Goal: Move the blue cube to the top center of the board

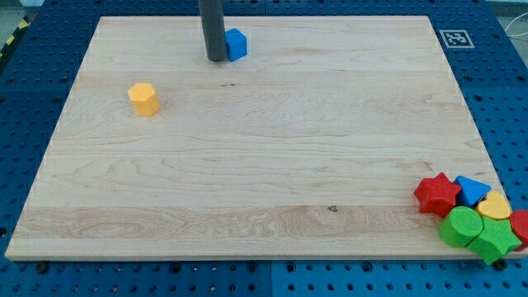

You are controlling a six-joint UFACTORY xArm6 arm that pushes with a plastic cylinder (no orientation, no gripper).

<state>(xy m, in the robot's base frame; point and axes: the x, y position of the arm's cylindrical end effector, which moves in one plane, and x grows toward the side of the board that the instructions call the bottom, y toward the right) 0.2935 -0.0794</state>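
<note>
The blue cube (pixel 237 44) sits on the wooden board (pixel 264 165) near the view's top edge, a little left of centre. My tip (pixel 217 59) is at the end of the dark rod that comes down from the view's top. It stands right against the cube's left side, touching or nearly touching it.
A yellow hexagonal block (pixel 144 98) lies at the upper left. At the bottom right corner is a cluster: a red star (pixel 436 194), a blue block (pixel 471 189), a yellow heart (pixel 495 206), a green cylinder (pixel 460 225), a green block (pixel 495 240) and a red block (pixel 520 224).
</note>
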